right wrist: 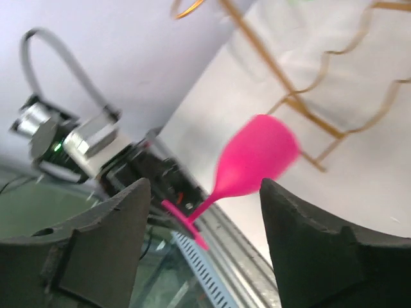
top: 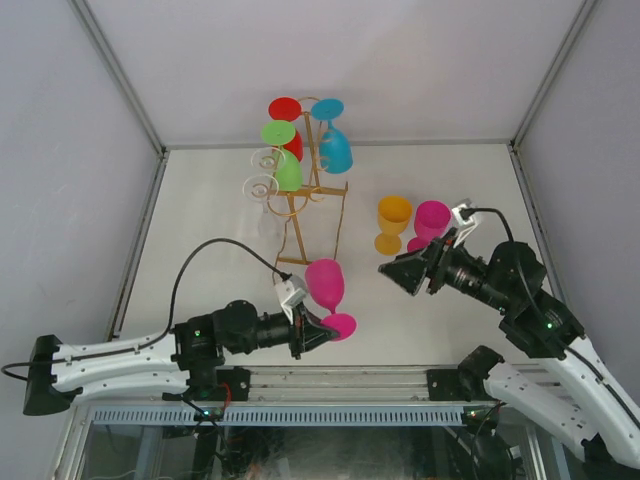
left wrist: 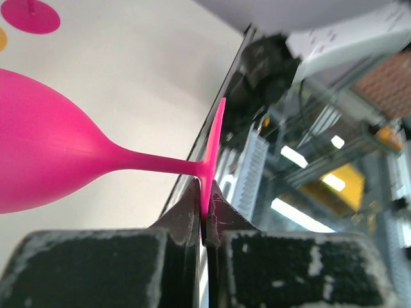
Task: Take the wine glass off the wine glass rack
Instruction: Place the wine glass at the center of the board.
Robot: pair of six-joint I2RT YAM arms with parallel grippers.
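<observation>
One pink wine glass (top: 325,283) is already clear of the wine glass rack (top: 300,200). The left gripper (top: 322,328) has its jaws pinched tight on the thin edge of the glass's round foot. It holds the glass tilted well off upright, bowl toward the rack's base, close to the near edge of the worktop (top: 200,220). Whether the bowl touches the surface I can't tell. The rack stands back toward the far edge, left of the middle, with a red glass (top: 285,108), a green glass (top: 288,172), a blue glass (top: 336,150) and two clear glasses (top: 262,188) hanging on its hooks. The right gripper (top: 390,270) hangs just to the right of the pink glass, jaws spread wide with nothing between them. Behind it, toward the right edge, a yellow glass (top: 393,215) and a magenta glass (top: 432,218) stand upright. By my reckoning the taking-off is done. What's left is to stand this glass up, likely beside those two, and let go. That pinch on the foot's edge looks as if it could slip.
</observation>
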